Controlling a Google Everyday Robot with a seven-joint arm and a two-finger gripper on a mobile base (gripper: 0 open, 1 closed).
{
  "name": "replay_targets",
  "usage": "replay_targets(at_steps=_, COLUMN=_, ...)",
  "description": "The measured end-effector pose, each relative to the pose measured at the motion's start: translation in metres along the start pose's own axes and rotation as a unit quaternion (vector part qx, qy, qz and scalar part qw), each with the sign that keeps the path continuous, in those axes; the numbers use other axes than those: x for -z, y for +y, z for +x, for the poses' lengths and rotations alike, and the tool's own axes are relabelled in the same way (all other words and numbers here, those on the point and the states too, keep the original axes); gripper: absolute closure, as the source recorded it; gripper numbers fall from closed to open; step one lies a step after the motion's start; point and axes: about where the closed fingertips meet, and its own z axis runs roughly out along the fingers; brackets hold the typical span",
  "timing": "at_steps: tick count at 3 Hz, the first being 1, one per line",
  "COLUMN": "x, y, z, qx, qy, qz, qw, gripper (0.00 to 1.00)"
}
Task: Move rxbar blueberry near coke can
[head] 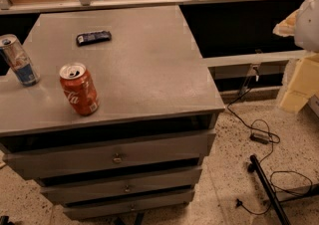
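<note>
The rxbar blueberry, a flat dark navy bar with pale lettering, lies at the back left of the grey cabinet top. The coke can, red with white script and an open silver top, stands upright near the front left edge, well apart from the bar. My open gripper, white and beige, shows at the right edge, off the cabinet.
A slimmer silver-and-blue can stands at the cabinet's left edge, beside the coke can. The cabinet has three drawers below. Cables and a black rod lie on the speckled floor at the right.
</note>
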Motion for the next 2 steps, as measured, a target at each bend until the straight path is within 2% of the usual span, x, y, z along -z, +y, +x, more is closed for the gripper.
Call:
replay_targets(at_steps=1, x=0.000, y=-0.003, z=-0.002, qx=0.002, qy=-0.007, qz=0.000, qw=1.0000, gripper=0.00)
replay_targets(at_steps=2, x=-0.004, y=-0.017, z=-0.014, qx=0.010, qy=-0.035, qz=0.001, qw=0.9993, gripper=0.00)
